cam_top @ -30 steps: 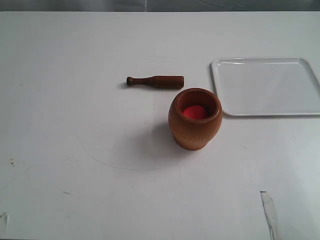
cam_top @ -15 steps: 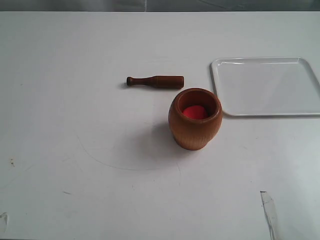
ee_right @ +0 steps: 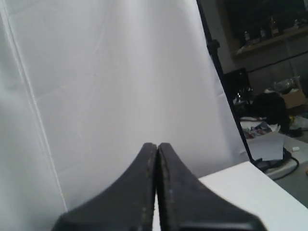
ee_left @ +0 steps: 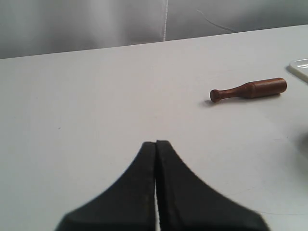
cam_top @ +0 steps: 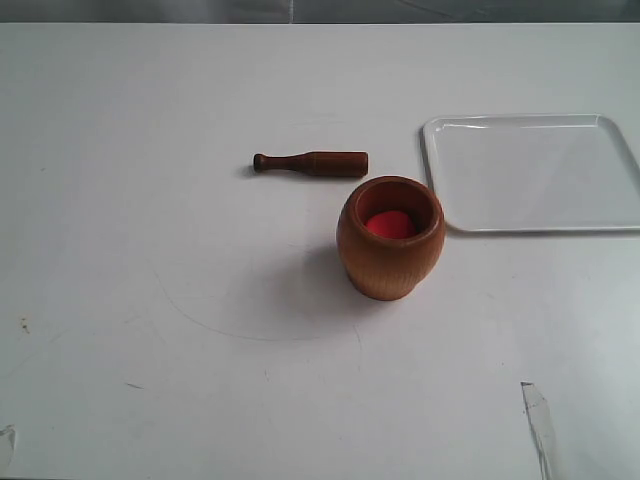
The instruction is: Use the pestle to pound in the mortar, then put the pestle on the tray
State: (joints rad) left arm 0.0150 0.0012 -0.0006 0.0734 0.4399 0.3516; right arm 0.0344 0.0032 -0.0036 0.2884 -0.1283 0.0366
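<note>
Grabbing the dark brown wooden pestle point(cam_top: 312, 163) mid-frame will need spread jaws, I reckon; left gripper point(ee_left: 156, 143) and right gripper point(ee_right: 157, 144) both sit pressed together.

tray point(cam_top: 530, 172): right edge cut off | red ball point(cam_top: 390, 224): partly hidden by mortar point(cam_top: 390, 262) rim

no readable text, labels, brands, numbers or signs anywhere

The small dark brown wooden club point(cam_top: 311, 163) lies with bare white table point(cam_top: 150, 250) on its left and above it, but the round light brown wooden cup point(cam_top: 390, 240) stands just below its thick right end, and the flat square white tray point(cam_top: 530, 172) sits close on the right.
</note>
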